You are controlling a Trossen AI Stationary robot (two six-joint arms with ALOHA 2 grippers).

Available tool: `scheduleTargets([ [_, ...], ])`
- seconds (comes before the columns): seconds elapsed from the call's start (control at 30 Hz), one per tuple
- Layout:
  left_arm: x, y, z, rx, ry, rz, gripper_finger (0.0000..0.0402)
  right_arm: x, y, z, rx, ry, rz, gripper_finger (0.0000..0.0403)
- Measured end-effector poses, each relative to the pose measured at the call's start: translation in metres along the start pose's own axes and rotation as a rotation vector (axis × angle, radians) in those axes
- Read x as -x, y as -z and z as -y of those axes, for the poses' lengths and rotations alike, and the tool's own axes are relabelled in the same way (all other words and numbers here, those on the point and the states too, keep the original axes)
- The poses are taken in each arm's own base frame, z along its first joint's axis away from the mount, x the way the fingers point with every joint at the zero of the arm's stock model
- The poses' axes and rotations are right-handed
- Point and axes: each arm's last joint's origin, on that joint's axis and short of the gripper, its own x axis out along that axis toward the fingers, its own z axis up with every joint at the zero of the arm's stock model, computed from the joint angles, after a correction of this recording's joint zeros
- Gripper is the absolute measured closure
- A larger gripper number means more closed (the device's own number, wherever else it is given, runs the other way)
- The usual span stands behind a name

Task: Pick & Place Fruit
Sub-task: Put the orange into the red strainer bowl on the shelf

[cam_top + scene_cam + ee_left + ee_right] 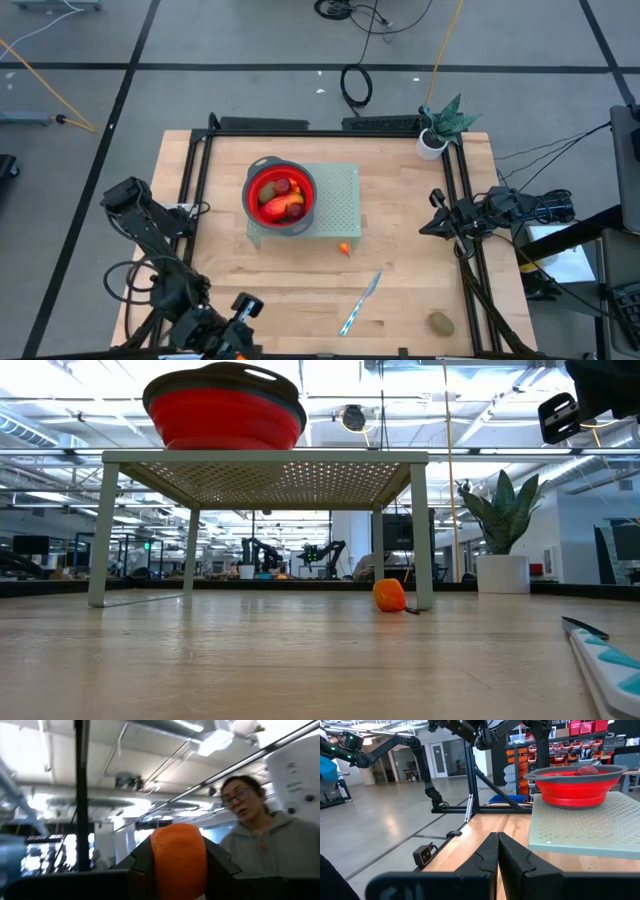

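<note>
Orange fruit sits clamped in the left claw, raised off the bench's near left corner.

Left claw fingers press both sides of that fruit, with a person in a grey hoodie behind it. Right claw is pressed together, empty, parked at the bench's right edge. Outward, the red bowl holding several fruits stands on the pale perforated stand, mid-bench. One small orange fruit lies just beside the stand's front leg; an olive-brown fruit rests near the front right corner. Knife lies between them on open wood. Potted plant occupies the far right corner.
</note>
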Motion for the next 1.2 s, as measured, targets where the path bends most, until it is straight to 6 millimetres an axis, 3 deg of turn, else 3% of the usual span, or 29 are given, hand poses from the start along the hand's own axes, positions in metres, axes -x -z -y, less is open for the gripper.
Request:
scheduleTargets([
  [0.27,0.0,-0.001,-0.001,-0.011,0.045,0.029,0.0295,0.0,0.0,0.0,0.0,0.004,0.0,0.0399],
  [0.77,0.011,-0.04,-0.025,0.002,-0.37,0.374,0.0295,0.0,0.0,0.0,0.0,0.004,0.0,0.0399],
  [1.0,0.003,-0.052,-0.044,0.057,-0.659,0.314,0.0295,0.0,0.0,0.0,0.0,0.004,0.0,0.0399],
  [1.2,0.004,-0.043,-0.068,0.079,-1.13,0.003,0.0295,0.0,0.0,0.0,0.0,0.004,0.0,0.0399],
])
